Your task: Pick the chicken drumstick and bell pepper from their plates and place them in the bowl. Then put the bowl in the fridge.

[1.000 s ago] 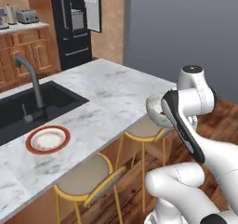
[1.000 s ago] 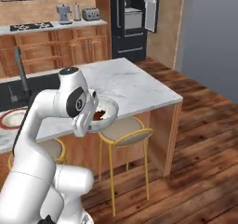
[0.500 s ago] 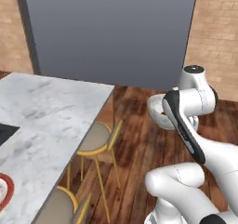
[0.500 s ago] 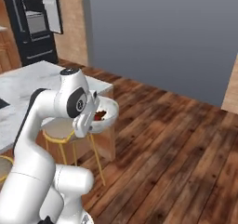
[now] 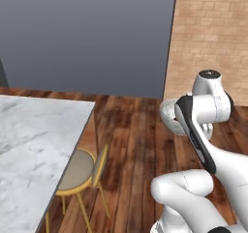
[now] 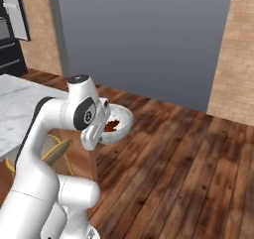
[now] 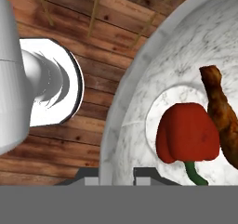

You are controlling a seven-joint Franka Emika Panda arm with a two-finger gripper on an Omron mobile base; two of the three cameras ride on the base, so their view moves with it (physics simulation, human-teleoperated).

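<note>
Red bell pepper (image 7: 187, 133) beside chicken drumstick (image 7: 222, 110) in bowl (image 7: 139, 86)

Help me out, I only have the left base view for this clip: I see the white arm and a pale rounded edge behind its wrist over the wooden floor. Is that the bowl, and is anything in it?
Observer: Yes. The hand view looks straight into the deep white-grey marbled bowl; a bright red bell pepper lies on its bottom.
Operator: And the meat?
Observer: The glossy brown chicken drumstick lies right beside the pepper, also inside.
Operator: Is the pincer really holding it?
Observer: The two dark tips of the pincer are shut on the bowl's rim, one on each side of the wall.
Operator: Any fridge ahead?
Observer: The right base view shows a tall black fridge at far left, partly cropped.
</note>
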